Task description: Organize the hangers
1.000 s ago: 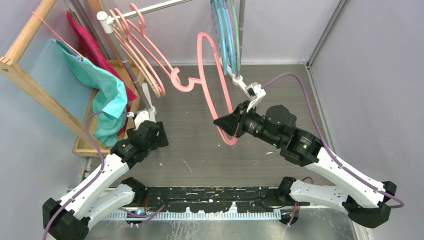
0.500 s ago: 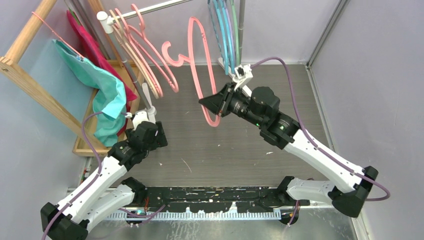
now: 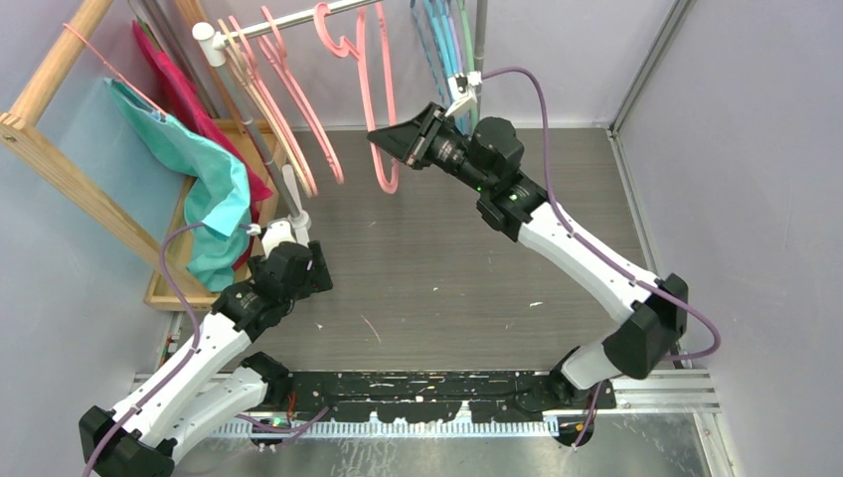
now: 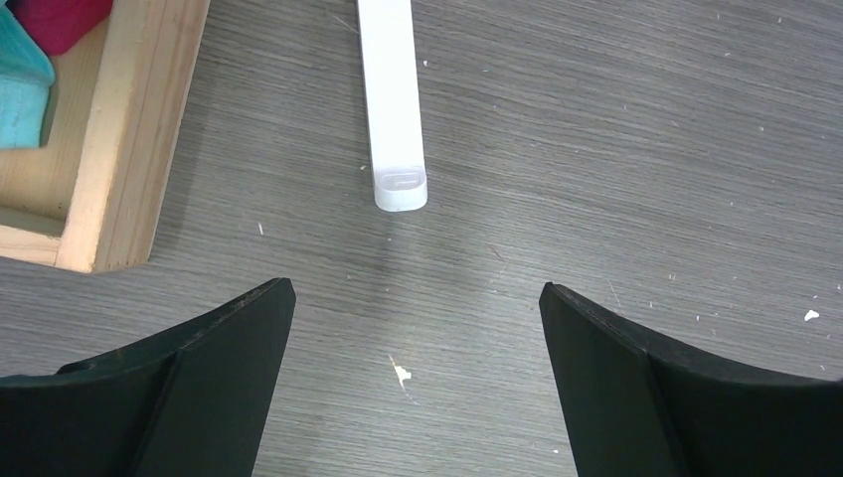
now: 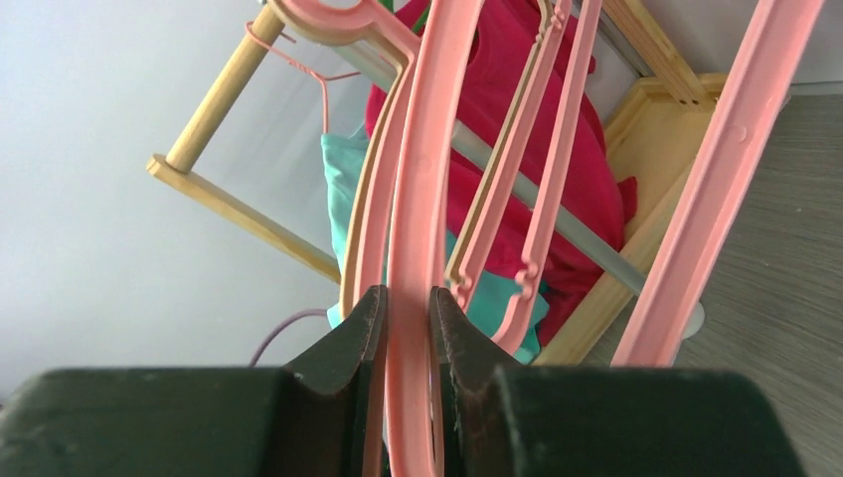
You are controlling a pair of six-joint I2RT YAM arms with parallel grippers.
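Note:
My right gripper [image 3: 383, 139] is shut on the bar of a pink hanger [image 3: 373, 89], held upright and high at the back. Its hook [image 3: 330, 18] is up at the silver rail [image 3: 288, 18]; whether it rests on the rail I cannot tell. In the right wrist view the fingers [image 5: 363, 328] pinch that pink hanger [image 5: 427, 149] from both sides. Several pink and beige hangers [image 3: 273, 99] hang on the rail to its left. Blue, teal and green hangers [image 3: 447, 40] hang at the top middle. My left gripper [image 4: 418, 298] is open and empty, low over the floor.
A wooden frame rack [image 3: 60, 169] stands at the left, with a teal cloth [image 3: 214, 189] and a red cloth [image 3: 174, 89] draped on it. The rail stand's white foot [image 4: 393, 109] lies just ahead of my left gripper, beside the rack's wooden base [image 4: 129, 149].
My right arm has stretched up and to the left, carrying the pink hanger from mid-table height up to the rail. The left arm has not moved.

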